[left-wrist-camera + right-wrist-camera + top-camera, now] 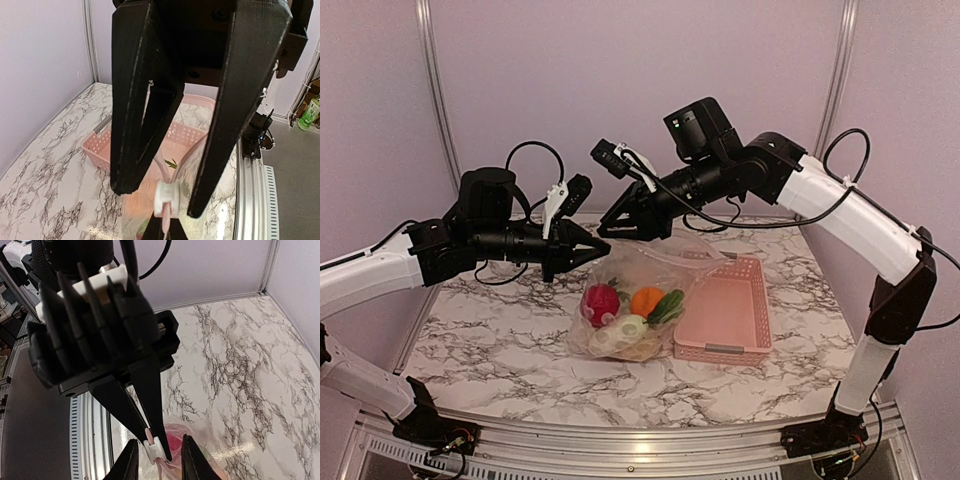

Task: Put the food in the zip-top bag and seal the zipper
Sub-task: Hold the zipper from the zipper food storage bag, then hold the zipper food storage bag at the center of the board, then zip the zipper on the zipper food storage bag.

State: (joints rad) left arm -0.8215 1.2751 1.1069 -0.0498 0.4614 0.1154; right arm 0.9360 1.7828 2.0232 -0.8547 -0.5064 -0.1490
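Note:
The clear zip-top bag (655, 262) hangs between my two grippers. Its bottom rests on the table and holds the food: a red ball (601, 300), an orange ball (646, 298), a green piece (667, 306) and white-cream pieces (620, 335). My left gripper is shut on the zipper strip (149, 434), right beside the white slider (156, 451). My right gripper is open. Its fingers (127, 462) straddle the slider (166, 197) without touching it. The left gripper's shut fingers (177, 232) show just below the slider.
A pink slotted basket (722, 350) (100, 145) stands on the marble table just right of the bag and looks empty. Purple walls close the back and both sides. The metal frame rail (250, 200) runs along the table's edge.

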